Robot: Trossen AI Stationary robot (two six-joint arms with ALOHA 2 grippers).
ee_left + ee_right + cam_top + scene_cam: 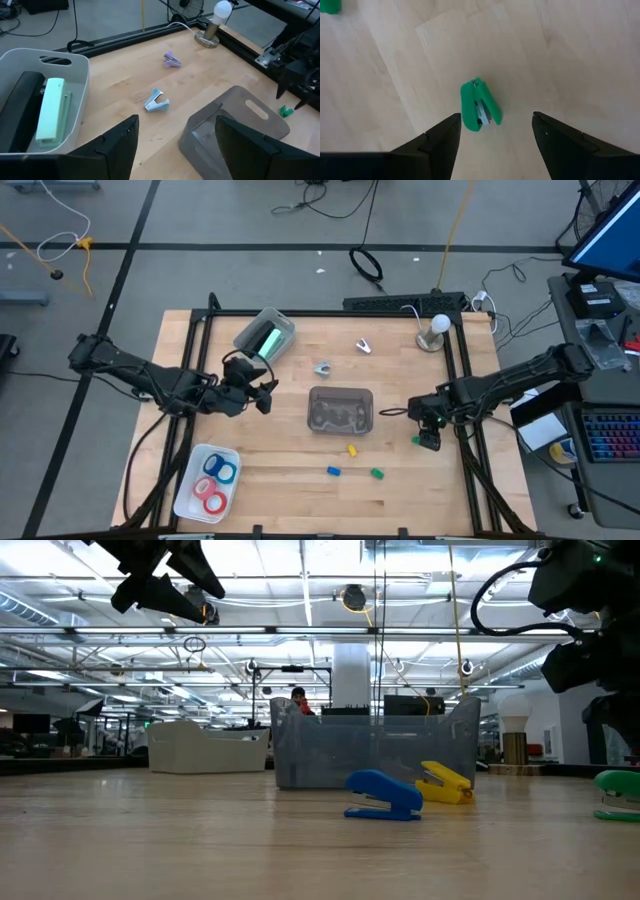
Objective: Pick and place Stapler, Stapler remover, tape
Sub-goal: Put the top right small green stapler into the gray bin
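Hovering open-jawed, the right pincer (492,145) has the small green stapler (480,105) lying on the counter (580,50) below. It should descend straight, straddle the narrow sides, and close gently so nothing skids. The left pincer (175,150) waits, also open, beside the grey bin (235,125).

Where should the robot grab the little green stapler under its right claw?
Probably across its narrow body, coming straight down. The green stapler lies flat on the table, and the open right gripper still hovers above it.
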